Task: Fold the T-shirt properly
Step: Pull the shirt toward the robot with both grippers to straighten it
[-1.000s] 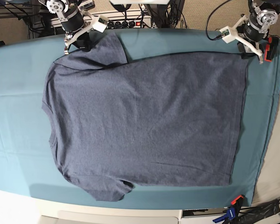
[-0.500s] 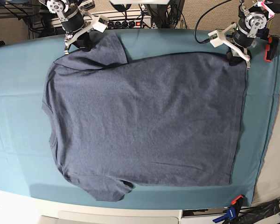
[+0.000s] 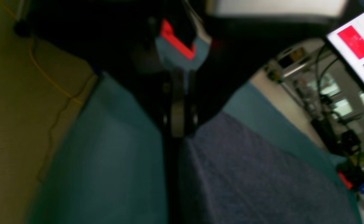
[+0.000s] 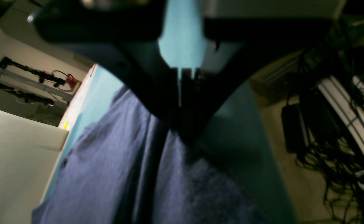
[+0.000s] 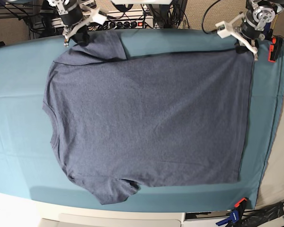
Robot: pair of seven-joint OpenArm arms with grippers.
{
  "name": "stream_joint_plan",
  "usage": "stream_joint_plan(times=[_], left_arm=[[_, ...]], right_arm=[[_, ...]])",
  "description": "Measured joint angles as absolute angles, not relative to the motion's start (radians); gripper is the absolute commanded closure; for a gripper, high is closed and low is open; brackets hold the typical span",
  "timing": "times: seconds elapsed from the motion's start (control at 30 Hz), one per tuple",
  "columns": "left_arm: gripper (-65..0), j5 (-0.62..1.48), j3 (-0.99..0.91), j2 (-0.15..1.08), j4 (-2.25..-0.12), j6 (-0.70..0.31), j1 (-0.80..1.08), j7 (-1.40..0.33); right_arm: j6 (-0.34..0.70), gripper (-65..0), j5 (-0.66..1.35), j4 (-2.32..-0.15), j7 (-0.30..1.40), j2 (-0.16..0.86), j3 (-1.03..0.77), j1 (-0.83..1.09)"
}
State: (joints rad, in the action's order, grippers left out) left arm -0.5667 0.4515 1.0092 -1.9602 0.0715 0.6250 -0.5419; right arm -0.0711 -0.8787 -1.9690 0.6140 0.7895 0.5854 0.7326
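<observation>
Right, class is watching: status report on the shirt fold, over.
Left gripper shut on T-shirt hem corner. Right gripper shut on sleeve. Shirt flat, unfolded. Nothing in the way.

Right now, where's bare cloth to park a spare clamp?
Widest strip: teal table cloth beside the T-shirt's collar end. Narrower bands along the near edge below the sleeve and past the hem. Far edge is crowded: left gripper and right gripper both pinch shirt corners.

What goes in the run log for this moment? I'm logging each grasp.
stage: grasp | left gripper: shut on T-shirt hem corner | right gripper: shut on sleeve | shirt: flat, unfolded
</observation>
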Motion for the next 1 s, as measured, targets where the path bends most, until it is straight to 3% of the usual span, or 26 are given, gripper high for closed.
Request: stream_joint_plan(times=[0.23,0.6,1.0], left_arm=[[0.0,-0.564,0.451,1.015,-2.057,0.071,0.692,-0.580],[0.0,-0.562,0.451,1.015,-2.084,0.072,0.694,-0.630],[0.0,-0.563,0.451,1.073,-2.098,0.072,0.699,-0.707]], right_arm=[[-0.112,0.0,-0.946,-1.978,0.646,0.801,0.583,0.839],[-0.139,0.0,-1.047,-2.176,0.733,0.804,0.583,1.018],[-0.138,0.0,-1.077,-2.180,0.796,0.806,0.583,1.084]])
